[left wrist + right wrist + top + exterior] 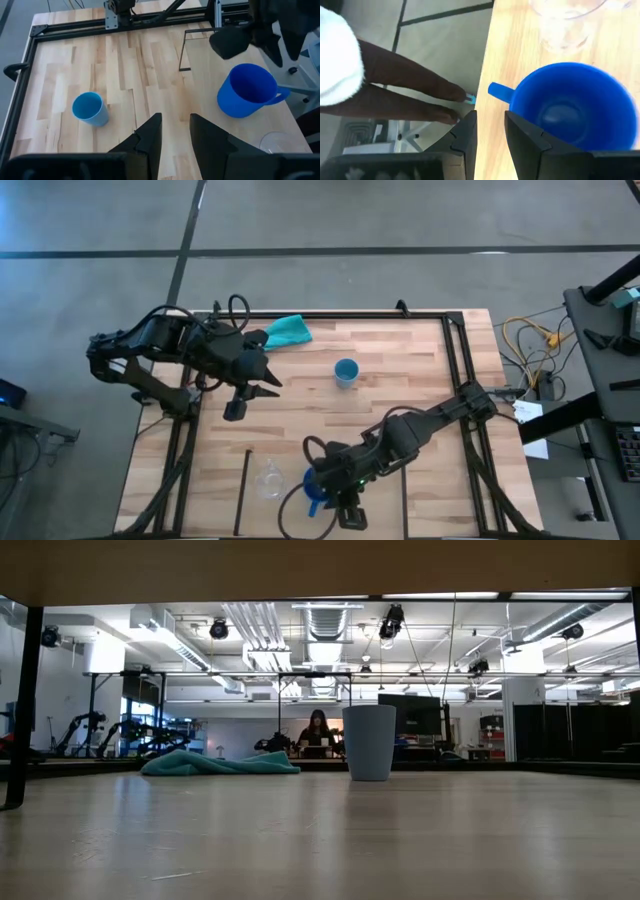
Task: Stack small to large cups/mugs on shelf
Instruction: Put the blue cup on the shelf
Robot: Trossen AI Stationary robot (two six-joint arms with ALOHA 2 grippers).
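1. Right gripper [348, 515]: high above the near edge of the desk, right over the dark blue mug. In the right wrist view its two fingers [522, 140] stand a little apart with nothing between them, one just beside the mug's rim; it grips nothing.
2. Dark blue mug [572, 107]: upright on the shelf at the desk's near edge, mouth up, handle pointing off the desk edge. Mostly hidden under the right gripper in the high view [314, 488].
3. Clear cup [269, 479]: upright, just beside the dark blue mug, within the shelf section. Only part of it shows in the right wrist view [563, 20].
4. Shelf [290, 462]: pale plank section at the near edge of the desk, between two short black rods; it carries the clear cup and the dark blue mug.
5. Left gripper [236, 409]: held above the left part of the desk, well apart from all three cups. Its fingers [150, 137] are parted and hold nothing.
6. Light blue cup [346, 372]: upright, alone near the middle of the desk [420, 370], well apart from the shelf.
7. Teal cloth [286, 332]: crumpled at the far edge of the desk, near the left arm.
8. Person [317, 730]: seated far off in the room behind the desk, seen in the low view.
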